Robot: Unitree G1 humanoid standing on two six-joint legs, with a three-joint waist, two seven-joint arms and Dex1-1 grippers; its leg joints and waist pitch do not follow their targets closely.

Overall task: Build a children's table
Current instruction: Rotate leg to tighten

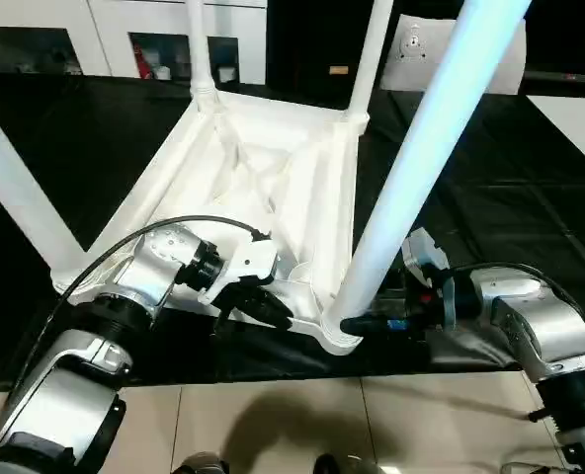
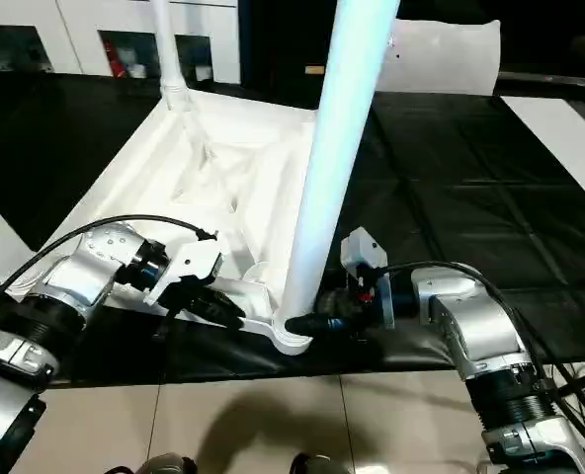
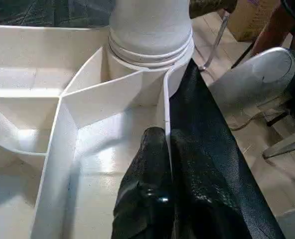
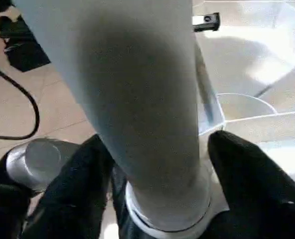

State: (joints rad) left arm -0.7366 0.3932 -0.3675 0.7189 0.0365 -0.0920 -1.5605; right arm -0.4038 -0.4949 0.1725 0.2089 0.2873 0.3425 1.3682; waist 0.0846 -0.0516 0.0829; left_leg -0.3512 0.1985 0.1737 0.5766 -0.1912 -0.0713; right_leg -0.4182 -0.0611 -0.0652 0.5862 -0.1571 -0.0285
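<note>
The left tool (image 1: pixel 263 304) is pinching the top's rim (image 3: pixel 166 124); the right tool (image 4: pixel 157 184), spread, is straddling the near leg (image 1: pixel 411 178), which probably needs twisting tight next.

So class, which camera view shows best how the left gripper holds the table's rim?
The left wrist view: the left gripper is shut on the thin rim of the table, one finger each side, close up. Both eye views show that gripper at the near edge from above and farther off. The right wrist view shows the leg instead.

Glossy white plastic table (image 1: pixel 263 168), smooth
</note>
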